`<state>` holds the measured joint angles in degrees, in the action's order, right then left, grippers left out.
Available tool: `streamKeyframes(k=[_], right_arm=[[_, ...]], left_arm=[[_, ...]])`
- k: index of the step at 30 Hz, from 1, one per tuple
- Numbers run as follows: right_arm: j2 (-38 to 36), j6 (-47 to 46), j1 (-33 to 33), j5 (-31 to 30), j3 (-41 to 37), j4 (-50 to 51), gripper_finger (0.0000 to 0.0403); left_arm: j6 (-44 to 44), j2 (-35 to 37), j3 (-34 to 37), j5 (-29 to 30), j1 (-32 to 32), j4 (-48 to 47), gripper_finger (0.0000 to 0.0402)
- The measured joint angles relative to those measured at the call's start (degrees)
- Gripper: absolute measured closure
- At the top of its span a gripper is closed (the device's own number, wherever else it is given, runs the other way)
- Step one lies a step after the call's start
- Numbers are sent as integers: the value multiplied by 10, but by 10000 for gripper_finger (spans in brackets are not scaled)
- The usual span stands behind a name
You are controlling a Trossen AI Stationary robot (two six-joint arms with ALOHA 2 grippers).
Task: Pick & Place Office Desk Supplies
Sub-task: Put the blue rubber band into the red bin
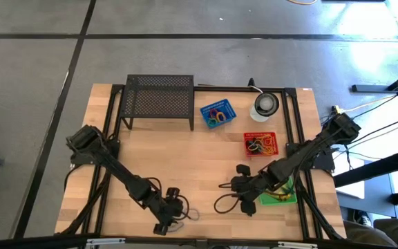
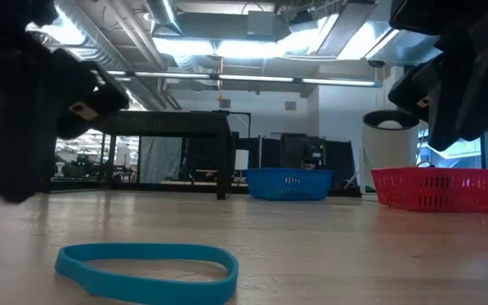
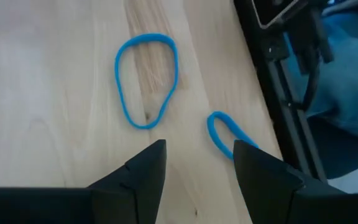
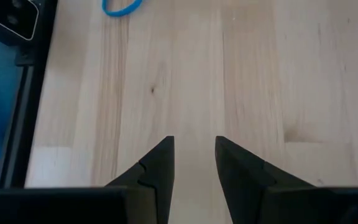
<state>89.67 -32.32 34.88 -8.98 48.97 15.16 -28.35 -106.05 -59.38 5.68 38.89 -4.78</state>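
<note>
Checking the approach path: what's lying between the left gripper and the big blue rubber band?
Only bare wood between the left gripper and the blue band, per the left wrist view.

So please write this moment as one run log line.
left gripper open over blue rubber bands | right gripper empty, idle

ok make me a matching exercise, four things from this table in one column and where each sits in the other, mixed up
Things:
1. blue basket
2. red basket
3. black wire-mesh rack
4. green basket

Places:
A. far edge of the table, on the left arm's side
B. beside the rack, near the white-and-dark disc
C. near right edge, partly under the right arm
D. just nearer than the disc, on the right arm's side

Pairs: 1-B, 2-D, 3-A, 4-C
</note>
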Motion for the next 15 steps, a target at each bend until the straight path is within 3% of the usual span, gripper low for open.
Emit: streamKeyframes(k=[3,8,15], right_arm=[[0,1,0,0,0,0,285],[0,17,0,-4,0,0,285],[0,23,0,-6,0,0,284]], left_arm=[[25,-4,0,4,0,-3,220],[164,-4,0,90,-11,19,219],[200,-14,0,31,-56,46,219]])
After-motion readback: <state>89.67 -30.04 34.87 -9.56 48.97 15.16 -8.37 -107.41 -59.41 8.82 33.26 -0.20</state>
